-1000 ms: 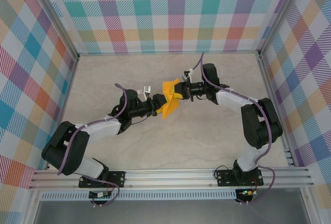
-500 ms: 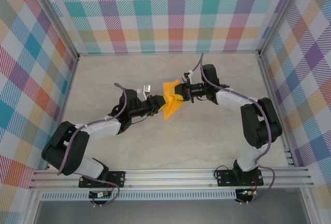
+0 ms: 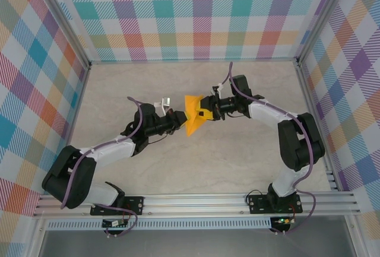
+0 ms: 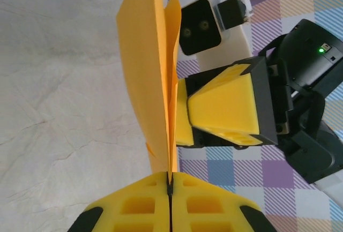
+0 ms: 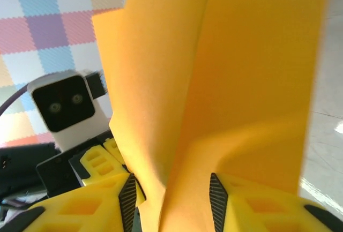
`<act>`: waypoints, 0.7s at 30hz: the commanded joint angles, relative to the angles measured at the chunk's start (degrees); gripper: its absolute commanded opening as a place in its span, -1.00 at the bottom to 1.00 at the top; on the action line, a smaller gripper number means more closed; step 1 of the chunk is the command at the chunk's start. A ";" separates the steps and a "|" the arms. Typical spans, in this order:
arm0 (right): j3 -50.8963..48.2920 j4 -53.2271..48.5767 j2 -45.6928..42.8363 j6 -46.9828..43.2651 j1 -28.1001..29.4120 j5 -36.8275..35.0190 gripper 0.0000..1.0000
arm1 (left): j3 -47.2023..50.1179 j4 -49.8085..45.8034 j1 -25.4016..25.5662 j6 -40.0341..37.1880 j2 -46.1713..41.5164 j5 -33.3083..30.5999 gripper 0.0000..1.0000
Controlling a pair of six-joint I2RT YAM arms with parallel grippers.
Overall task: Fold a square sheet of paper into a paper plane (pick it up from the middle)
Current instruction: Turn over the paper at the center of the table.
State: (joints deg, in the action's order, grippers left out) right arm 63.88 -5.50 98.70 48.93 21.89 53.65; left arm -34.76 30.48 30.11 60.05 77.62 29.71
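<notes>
Two arms meet over the middle of the bench point(image 3: 237, 156), their pincers facing each other across a folded orange-yellow sheet of paper point(image 3: 195, 114).

(a) Left pincer point(image 3: 180, 116): the yellow fingers point(image 4: 134, 208) are pressed together, clamped on the near edge of the sheet. From there the sheet rises as two thin layers that meet along a crease.

(b) Right pincer point(image 3: 208, 110): the jaws stand apart. The sheet passes loosely between the dark pads point(image 5: 127, 197) and is not pinched flat. In the right wrist view the paper takes up most of the frame and hides much of the bench behind it.

(c) Surroundings: each arm carries a small white camera block beside its fingers. The right arm's block point(image 4: 201, 25) sits just behind the sheet as seen from the left wrist. The left arm's block point(image 5: 67, 106) sits just left of the sheet as seen from the right wrist. A purple cable point(image 3: 135, 110) loops along the left arm and a second one follows the right arm. The two pincers lie close together, with only the paper between their tips.

(d) Setting: the bench top is pale and stone-patterned, with faint veins. An aluminium rail point(image 3: 196, 200) along its near edge carries both arm bases. Walls point(image 3: 196, 19) in a pastel plaid of teal, orange, purple and yellow enclose the back and both sides, held by metal corner posts.
</notes>
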 commanded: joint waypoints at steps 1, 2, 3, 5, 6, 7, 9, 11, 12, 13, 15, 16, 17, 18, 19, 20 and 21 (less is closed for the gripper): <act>2.38 -10.96 -4.66 -7.66 -0.63 -8.67 -0.08 | -3.19 -17.95 -0.72 -10.05 -5.06 -5.49 -0.90; 2.56 -13.33 -5.63 -8.74 -0.62 -12.14 -0.04 | -4.65 -24.39 -0.67 -13.21 -6.60 -8.21 -0.89; 2.61 -15.38 -6.71 -9.53 -0.62 -15.72 -0.01 | -5.98 -29.71 -0.67 -16.12 -7.83 -11.11 -0.90; 2.24 -17.77 -8.84 -10.41 -0.61 -21.28 0.05 | -9.55 -41.58 -0.58 -20.42 -9.17 -17.19 -0.89; 1.93 -18.67 -10.09 -10.85 -0.66 -23.63 0.11 | -12.07 -47.56 -0.37 -22.66 -9.23 -20.18 -0.89; 1.55 -19.21 -11.17 -11.04 -0.62 -25.55 0.17 | -14.03 -52.26 0.03 -24.33 -8.98 -23.05 -0.90; 0.87 -20.30 -13.44 -11.35 -0.62 -29.07 0.32 | -18.77 -60.26 1.47 -27.01 -8.06 -29.69 -0.90; 0.09 -20.77 -15.60 -11.74 -0.63 -31.57 0.48 | -23.26 -66.55 3.08 -28.70 -5.74 -36.98 -0.89; -0.42 -20.95 -16.53 -11.77 -0.54 -32.88 0.55 | -25.28 -69.05 3.99 -29.08 -4.67 -39.84 -0.90; -1.04 -20.85 -17.54 -11.91 -0.53 -33.96 0.63 | -27.46 -71.63 5.07 -29.72 -3.10 -42.99 -0.90; -2.42 -20.64 -19.58 -11.96 -0.53 -36.41 0.76 | -31.51 -76.43 7.24 -30.01 0.26 -50.20 -0.90; -3.34 -20.49 -20.64 -12.10 -0.53 -37.60 0.81 | -33.69 -78.67 8.41 -30.47 2.36 -54.24 -0.90; -4.23 -20.38 -21.83 -12.30 -0.54 -38.76 0.86 | -35.77 -80.80 9.32 -30.58 4.83 -57.39 -0.90; -5.03 -20.29 -22.77 -12.44 -0.53 -39.91 0.89 | -37.77 -82.51 10.11 -30.52 7.00 -60.60 -0.90; -5.93 -20.23 -23.85 -12.62 -0.54 -41.06 0.92 | -39.90 -84.22 10.96 -30.66 9.72 -62.97 -0.90; -6.57 -20.60 -24.83 -12.70 -0.53 -42.09 0.94 | -42.18 -86.15 11.76 -30.58 12.73 -65.23 -0.90; -7.05 -20.71 -25.50 -12.77 -0.53 -42.70 0.96 | -44.16 -87.95 12.56 -30.30 15.05 -67.31 -0.90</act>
State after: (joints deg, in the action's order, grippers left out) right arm 58.50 -24.82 75.37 37.52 21.43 15.79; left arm -74.59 -46.54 40.82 31.42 87.46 -24.99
